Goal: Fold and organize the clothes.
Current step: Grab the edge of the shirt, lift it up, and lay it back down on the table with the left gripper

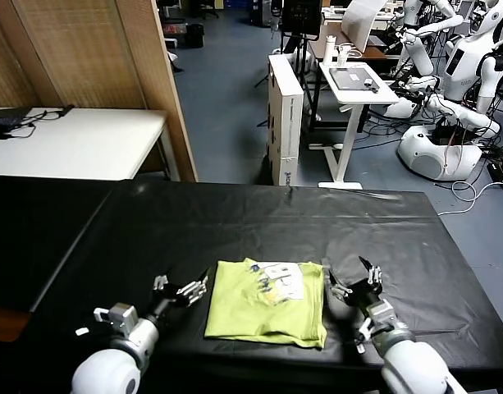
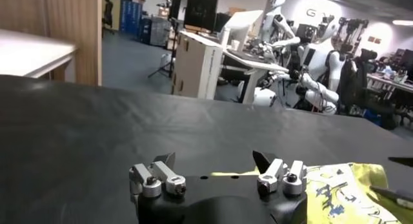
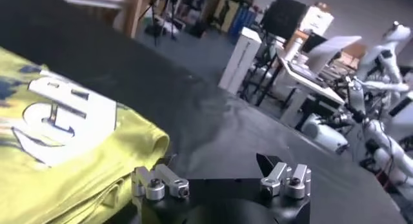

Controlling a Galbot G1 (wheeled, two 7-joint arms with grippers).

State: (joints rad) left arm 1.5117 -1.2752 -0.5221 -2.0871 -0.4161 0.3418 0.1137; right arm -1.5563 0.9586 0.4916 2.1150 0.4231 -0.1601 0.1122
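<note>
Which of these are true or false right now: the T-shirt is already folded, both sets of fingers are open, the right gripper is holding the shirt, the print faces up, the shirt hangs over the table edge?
1. The lime-green T-shirt lies folded into a compact rectangle. True.
2. The left gripper and the right gripper both have their fingers open. True.
3. The right gripper is holding the shirt. False: it stands beside the shirt's right edge, gripping nothing.
4. The white print faces up. True.
5. The shirt hangs over the edge of the black table. False: it lies wholly on the tabletop, between the two grippers.
</note>
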